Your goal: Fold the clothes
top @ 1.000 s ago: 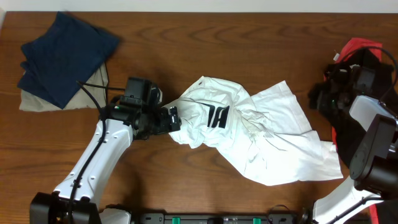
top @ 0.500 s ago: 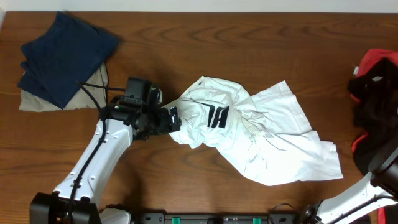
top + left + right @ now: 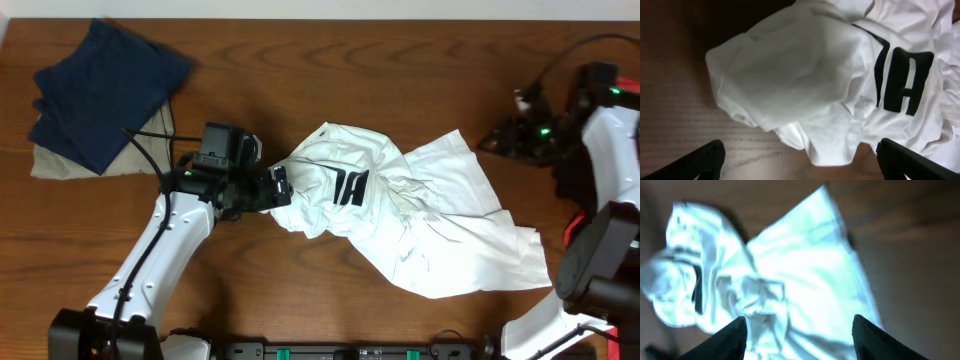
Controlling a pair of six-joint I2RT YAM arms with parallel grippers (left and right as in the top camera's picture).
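The white T-shirt [image 3: 410, 215] lies crumpled on the table, black lettering [image 3: 350, 187] showing near its left end. It also shows in the left wrist view [image 3: 805, 85] and the right wrist view [image 3: 790, 280]. My left gripper [image 3: 280, 187] is open at the shirt's left edge, its fingers wide apart just above the table [image 3: 800, 165], holding nothing. My right gripper [image 3: 497, 140] is open and empty, raised at the far right, apart from the shirt's right side [image 3: 797, 345].
A navy blue folded garment [image 3: 105, 90] lies on a beige folded garment [image 3: 60, 165] at the back left. A red and black object [image 3: 575, 230] shows at the right edge behind the right arm. The wooden table [image 3: 330, 60] has its back edge at the top.
My right arm has swung from the far right edge, in over the table, toward the shirt's right side. The left arm and the shirt have barely moved.
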